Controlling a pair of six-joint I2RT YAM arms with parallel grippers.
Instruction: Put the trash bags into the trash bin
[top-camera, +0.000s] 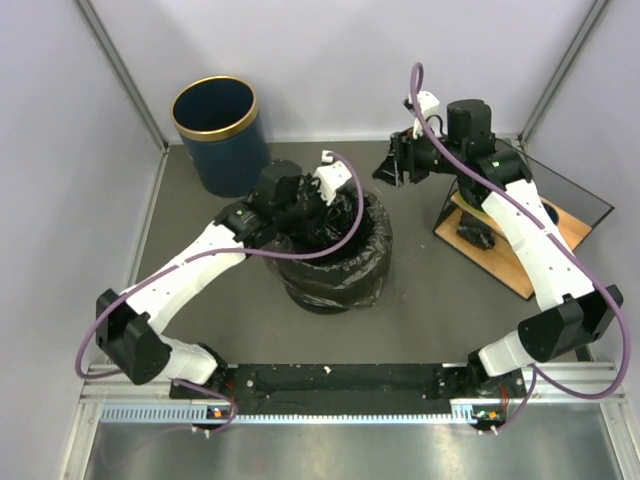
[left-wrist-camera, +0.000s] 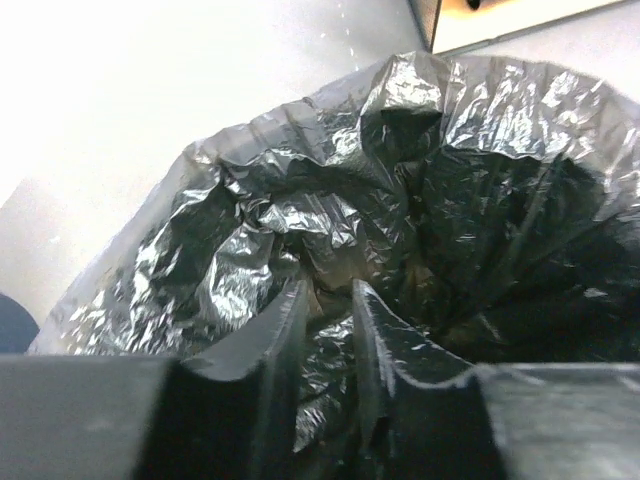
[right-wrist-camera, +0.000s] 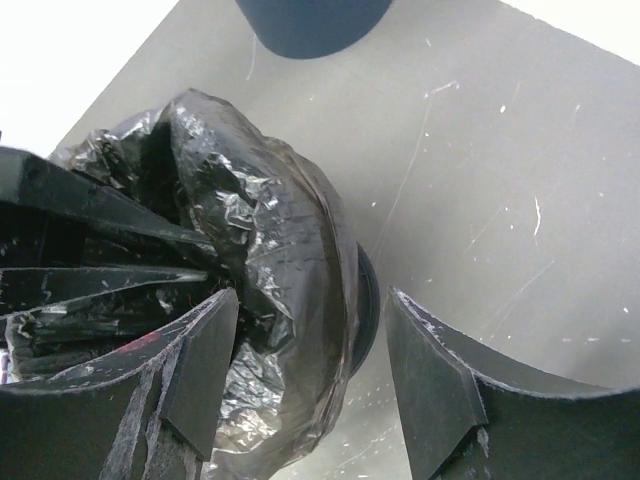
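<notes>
The glossy black trash bag (top-camera: 340, 262) is spread open over a round bin at mid-table. Its mouth gapes upward in the left wrist view (left-wrist-camera: 470, 200). My left gripper (top-camera: 298, 205) reaches down into the bag's top. Its jaws (left-wrist-camera: 330, 292) stand close together with nothing pinched between them. My right gripper (top-camera: 402, 160) hangs open above and to the right of the bag, holding nothing. In its own view (right-wrist-camera: 312, 298) the bag (right-wrist-camera: 260, 230) lies below. The navy trash bin (top-camera: 215, 135) with a gold rim stands empty at the back left (right-wrist-camera: 310, 20).
A wooden board (top-camera: 525, 262) with a black object (top-camera: 476, 230) on it lies at the right, next to a dark panel (top-camera: 578, 200). Under the bag's film a dark round edge (right-wrist-camera: 368, 312) shows. Grey walls close in the sides and back.
</notes>
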